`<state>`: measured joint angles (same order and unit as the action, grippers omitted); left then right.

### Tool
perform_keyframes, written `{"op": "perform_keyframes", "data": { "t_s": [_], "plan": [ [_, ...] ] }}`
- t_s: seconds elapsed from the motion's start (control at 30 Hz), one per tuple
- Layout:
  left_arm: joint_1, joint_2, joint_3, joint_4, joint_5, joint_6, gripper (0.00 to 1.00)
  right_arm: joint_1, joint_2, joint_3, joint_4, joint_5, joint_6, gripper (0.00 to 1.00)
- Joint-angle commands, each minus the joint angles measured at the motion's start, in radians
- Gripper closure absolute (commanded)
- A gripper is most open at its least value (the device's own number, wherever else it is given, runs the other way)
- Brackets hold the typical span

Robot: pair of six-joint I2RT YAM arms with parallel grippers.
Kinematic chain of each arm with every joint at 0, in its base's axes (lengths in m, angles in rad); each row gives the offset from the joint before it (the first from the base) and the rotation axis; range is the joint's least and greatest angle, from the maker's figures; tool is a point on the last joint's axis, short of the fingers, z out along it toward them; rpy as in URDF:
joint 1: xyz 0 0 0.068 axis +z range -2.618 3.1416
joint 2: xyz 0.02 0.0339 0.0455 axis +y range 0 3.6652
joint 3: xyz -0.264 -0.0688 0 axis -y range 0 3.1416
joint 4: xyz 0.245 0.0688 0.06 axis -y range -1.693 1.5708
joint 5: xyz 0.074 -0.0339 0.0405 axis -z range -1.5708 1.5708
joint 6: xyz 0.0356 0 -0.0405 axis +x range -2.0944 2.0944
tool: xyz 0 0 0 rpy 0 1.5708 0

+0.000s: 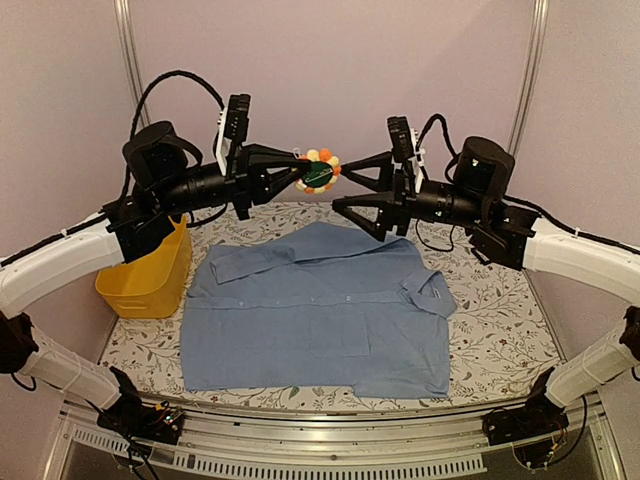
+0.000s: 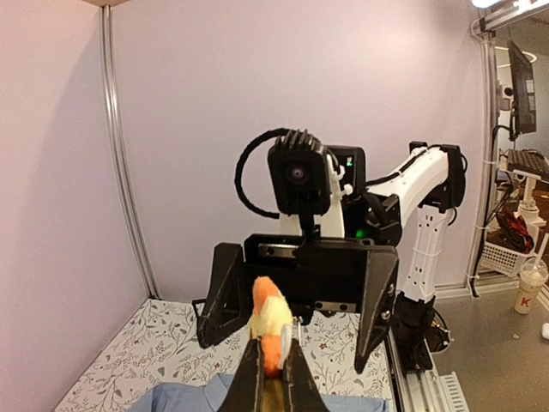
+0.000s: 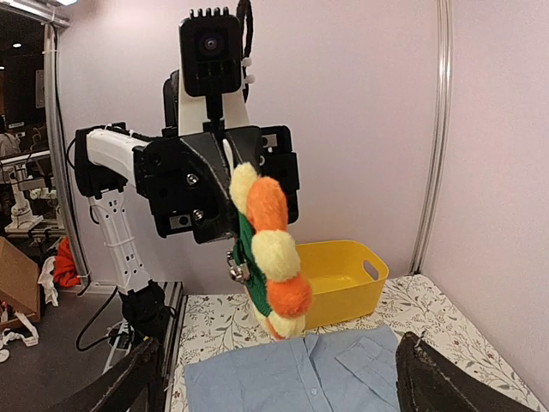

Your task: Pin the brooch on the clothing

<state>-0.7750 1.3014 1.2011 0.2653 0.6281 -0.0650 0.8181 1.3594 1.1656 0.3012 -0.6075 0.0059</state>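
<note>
- Near edge: ribbed aluminium rail runs along the table front, with both arm bases clamped at its ends.
- Large light blue short-sleeved button-up shirt lies flat on the floral-print tablecloth, collar toward the right. Its near hem stops just short of the table's near edge.
- A wide strip of bare cloth shows right of the shirt and a narrower strip behind it. That is the open room at table level.
- Yellow plastic basket sits at the left table edge, just beside the shirt's left side; can't tell if they touch.
- Small round flower-shaped brooch with yellow, orange and white petals and a green back is up in the air over the far part of the table, well above the shirt.
- Left gripper is clenched on the brooch, fingers level and pointing right.
- Right gripper faces it, jaws spread wide, holding nothing. Its upper fingertip is close to the brooch; contact unclear.
- Both wrists are level and nose to nose, with free air all round.
- Far: plain pale lilac walls with metal corner posts at the back left and right.
</note>
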Motion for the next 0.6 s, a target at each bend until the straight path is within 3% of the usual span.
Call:
{"op": "perform_keyframes", "data": {
  "t_s": [0.0, 0.17, 0.33, 0.43, 0.57],
  "plan": [
    [-0.011, 0.018, -0.018, 0.212, 0.000, -0.106, 1.00, 0.020, 0.092, 0.052, 0.247, -0.052, 0.141, 0.16],
    [-0.012, 0.037, -0.021, 0.246, 0.027, -0.151, 1.00, 0.021, 0.145, 0.096, 0.238, -0.148, 0.171, 0.47],
    [-0.014, 0.040, -0.025, 0.238, 0.032, -0.158, 1.00, 0.021, 0.138, 0.093, 0.248, -0.163, 0.174, 0.52],
    [-0.014, 0.042, -0.022, 0.232, 0.036, -0.158, 1.00, 0.021, 0.130, 0.094, 0.250, -0.154, 0.169, 0.61],
    [-0.014, 0.048, -0.020, 0.227, 0.046, -0.165, 1.00, 0.021, 0.130, 0.105, 0.251, -0.143, 0.170, 0.62]
  ]
}}
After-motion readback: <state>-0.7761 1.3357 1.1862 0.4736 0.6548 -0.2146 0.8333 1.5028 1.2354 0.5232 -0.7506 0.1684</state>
